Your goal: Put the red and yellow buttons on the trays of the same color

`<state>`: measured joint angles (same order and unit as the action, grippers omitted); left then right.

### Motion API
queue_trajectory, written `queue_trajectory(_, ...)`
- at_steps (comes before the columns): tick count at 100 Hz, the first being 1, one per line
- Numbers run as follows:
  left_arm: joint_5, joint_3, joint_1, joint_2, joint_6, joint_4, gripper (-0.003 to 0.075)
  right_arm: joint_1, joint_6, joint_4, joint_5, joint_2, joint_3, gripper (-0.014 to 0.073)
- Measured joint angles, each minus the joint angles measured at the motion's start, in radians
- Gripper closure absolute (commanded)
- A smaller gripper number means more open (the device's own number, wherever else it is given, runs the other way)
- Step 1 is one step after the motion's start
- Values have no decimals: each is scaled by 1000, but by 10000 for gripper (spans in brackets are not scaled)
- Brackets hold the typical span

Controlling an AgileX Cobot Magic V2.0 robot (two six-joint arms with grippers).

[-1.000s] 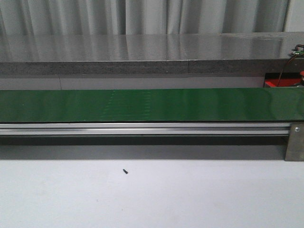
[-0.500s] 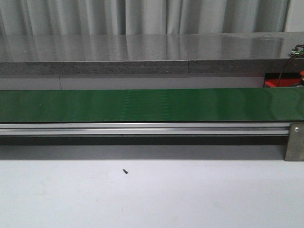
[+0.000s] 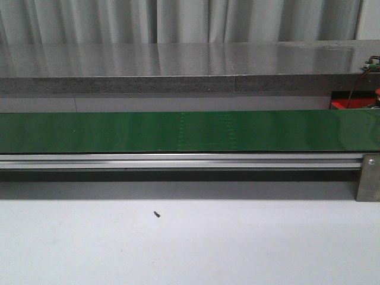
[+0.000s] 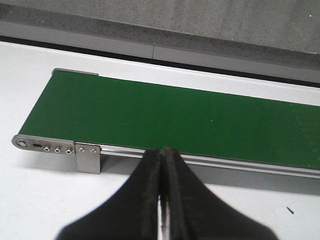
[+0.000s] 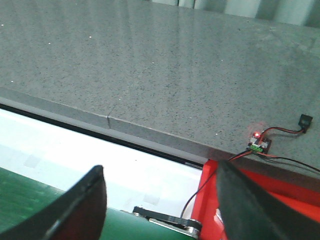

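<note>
**Nothing on the belt yet, the left arm stood by at its left end while the right arm moved**

Nearest the robot lay the pale tabletop (image 3: pixel 237 249), bare except for a small dark speck (image 3: pixel 157 214) left of centre. Neither arm showed in the front view; they appeared only through their own wrist cameras.

The left pincer (image 4: pixel 162 165) was pressed together, its black fingers meeting along a thin seam with nothing between them. It hung over the near tabletop at the left end of the conveyor, just short of the aluminium rail (image 4: pixel 210 161) and beside the end bracket (image 4: pixel 88 157). That spot looked chosen as a waiting post beside the belt.

The right pincer (image 5: pixel 160 200) was spread wide and empty, its two fingers framing the right end of the belt, where a red part (image 5: pixel 260 200) sat next to the roller. Spread like that, it seemed ready to close on whatever arrived.

Beyond the rail ran the green belt (image 3: pixel 178 132), carrying nothing. No red or yellow button could be seen in any view, and no yellow tray either; whether the red part at the right was a tray could not be told.

Farther back rose the grey stone ledge (image 3: pixel 178 62), with a small lit circuit board (image 5: pixel 259 142) and its wires at the right, then curtains (image 3: pixel 178 18).
</note>
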<state>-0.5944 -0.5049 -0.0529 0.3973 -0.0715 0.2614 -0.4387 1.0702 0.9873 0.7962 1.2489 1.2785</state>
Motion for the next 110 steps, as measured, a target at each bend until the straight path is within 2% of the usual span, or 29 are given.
queue_trajectory(19, 0, 0, 0, 0, 0, 0, 740, 14, 36, 48, -26, -164, -183, 117)
queue_trajectory(46, 0, 0, 0, 0, 0, 0, 740, 161, 60, 53, -135, -334, -413, 117)
queue_trajectory(72, 0, 0, 0, 0, 0, 0, 740, 173, 63, 53, -196, -524, -566, 126)
queue_trajectory(80, 0, 0, 0, 0, 0, 0, 740, 173, 63, 53, -197, -572, -604, 177)
queue_trajectory(89, 0, 0, 0, 0, 0, 0, 740, 173, 63, 53, -197, -607, -640, 272)
queue_trajectory(110, 0, 0, 0, 0, 0, 0, 739, 173, 63, 53, -197, -623, -658, 563)
